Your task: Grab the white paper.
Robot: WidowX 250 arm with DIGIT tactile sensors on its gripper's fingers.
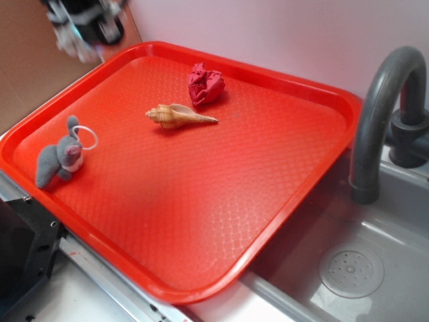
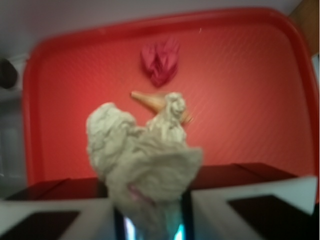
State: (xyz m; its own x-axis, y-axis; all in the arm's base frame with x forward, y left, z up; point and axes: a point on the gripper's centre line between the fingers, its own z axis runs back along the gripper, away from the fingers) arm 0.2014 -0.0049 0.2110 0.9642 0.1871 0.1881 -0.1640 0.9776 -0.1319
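In the wrist view the white paper (image 2: 142,155), a wrinkly ball with grey creases, fills the middle and is pinched between the two fingers of my gripper (image 2: 150,215). The paper hangs well above the red tray (image 2: 250,75). In the exterior view the gripper (image 1: 84,27) is a blurred shape at the top left corner, above the tray's far left rim, with a pale blur of white paper (image 1: 70,43) under it.
On the red tray (image 1: 201,215) lie a dark red paper ball (image 1: 205,84), a tan seashell (image 1: 177,115) and a grey plush animal with a white ring (image 1: 62,154). A grey faucet (image 1: 379,100) and sink (image 1: 348,268) stand at the right.
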